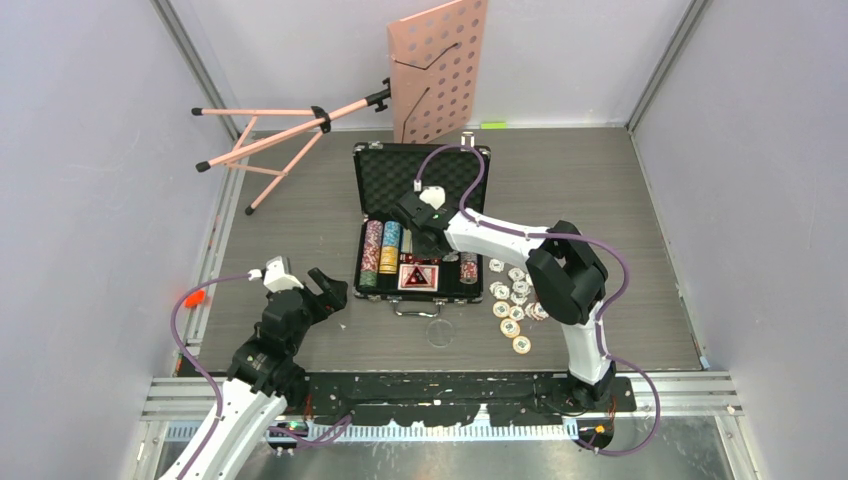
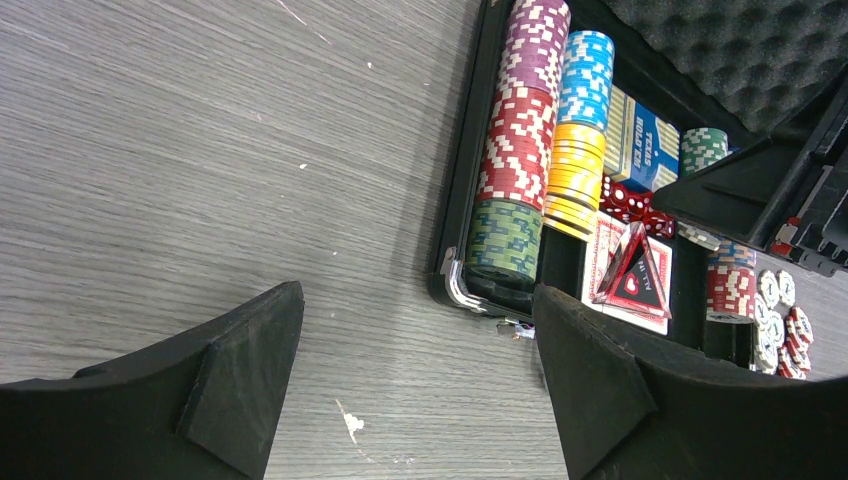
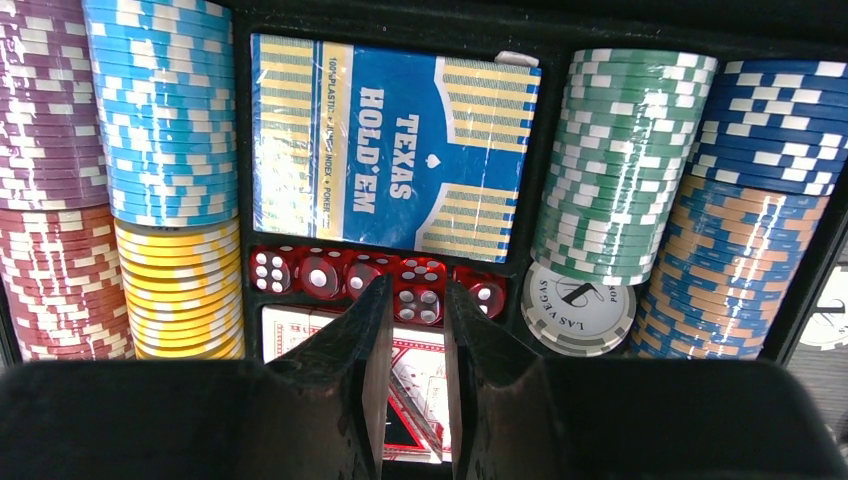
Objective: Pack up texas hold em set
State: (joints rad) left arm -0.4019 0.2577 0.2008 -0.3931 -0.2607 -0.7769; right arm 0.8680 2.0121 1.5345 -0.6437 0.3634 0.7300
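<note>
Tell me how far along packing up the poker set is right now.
Done: chip stacks, the blue card deck and the red dice sit in the open case. In hand: the right gripper hovers at the dice, jaws narrowly apart; whether it pinches one is unclear. The left gripper is open beside the case. Left: loose chips lie on the table, and the lid is up.
</note>
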